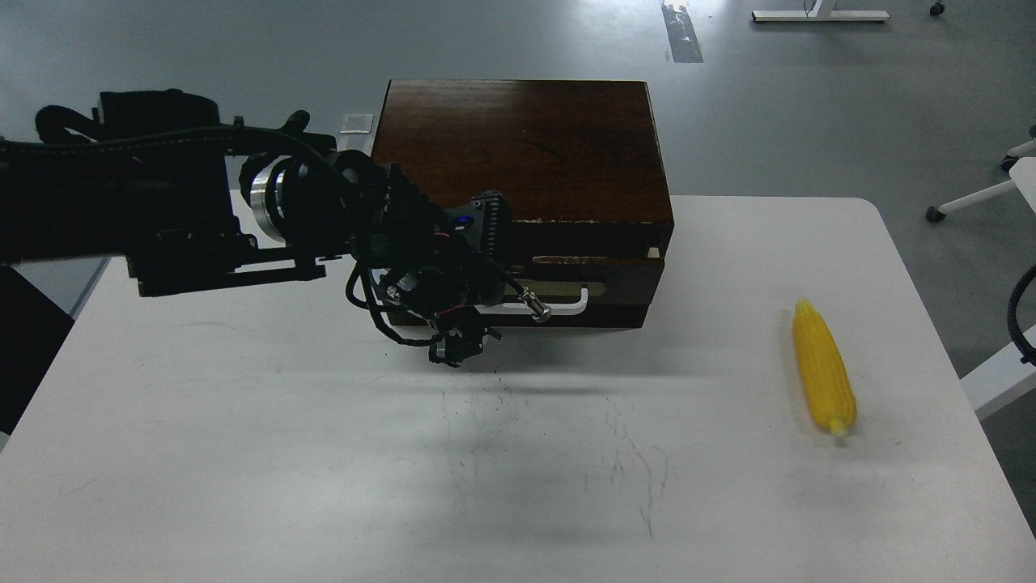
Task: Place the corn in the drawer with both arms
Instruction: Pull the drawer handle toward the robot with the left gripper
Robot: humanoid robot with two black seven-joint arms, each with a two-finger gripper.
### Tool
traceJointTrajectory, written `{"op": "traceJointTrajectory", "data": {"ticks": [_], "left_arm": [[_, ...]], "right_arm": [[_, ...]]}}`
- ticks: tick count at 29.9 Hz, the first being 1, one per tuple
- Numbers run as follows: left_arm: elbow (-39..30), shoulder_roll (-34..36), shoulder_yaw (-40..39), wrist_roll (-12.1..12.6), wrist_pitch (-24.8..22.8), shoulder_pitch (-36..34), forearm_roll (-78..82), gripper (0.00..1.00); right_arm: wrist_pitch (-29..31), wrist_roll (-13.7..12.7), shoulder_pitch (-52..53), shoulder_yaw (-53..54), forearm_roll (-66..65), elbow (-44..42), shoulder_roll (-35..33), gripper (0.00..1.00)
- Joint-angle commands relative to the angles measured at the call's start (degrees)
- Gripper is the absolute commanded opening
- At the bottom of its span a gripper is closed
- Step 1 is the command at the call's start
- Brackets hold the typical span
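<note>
Head view. Left arm (146, 210) enters from the left edge, stretched level across the upper left of the frame, wrist bent down toward centre. Left tool (457, 344) hangs dark and cable-cluttered in front of the drawer (595, 279), at the left end of its white handle (566, 304); fingers not separable, so released or clenched cannot be told, nor whether touching the handle. Placed there, judging by the task, to pull the drawer out. Drawer front stands just proud of the box (518, 146), barely opened if at all. Corn (824, 368) lies on the desk (243, 453) at the right of the frame, tip pointing up-frame, well apart from box and tool, untouched. Right tool not seen; only a cable loop at the right edge.
</note>
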Motion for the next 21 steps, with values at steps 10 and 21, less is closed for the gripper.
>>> {"op": "traceJointTrajectory", "data": {"ticks": [10, 21], "left_arm": [[-1.2, 0.2, 0.0, 0.0, -0.7, -0.1, -0.1, 0.41], [-4.7, 0.9, -0.7, 0.0, -2.3, -0.2, -0.1, 0.41]], "right_arm": [[0.0, 0.0, -0.1, 0.0, 0.0, 0.0, -0.1, 1.0], [0.0, 0.0, -0.1, 0.0, 0.0, 0.0, -0.1, 1.0]]}}
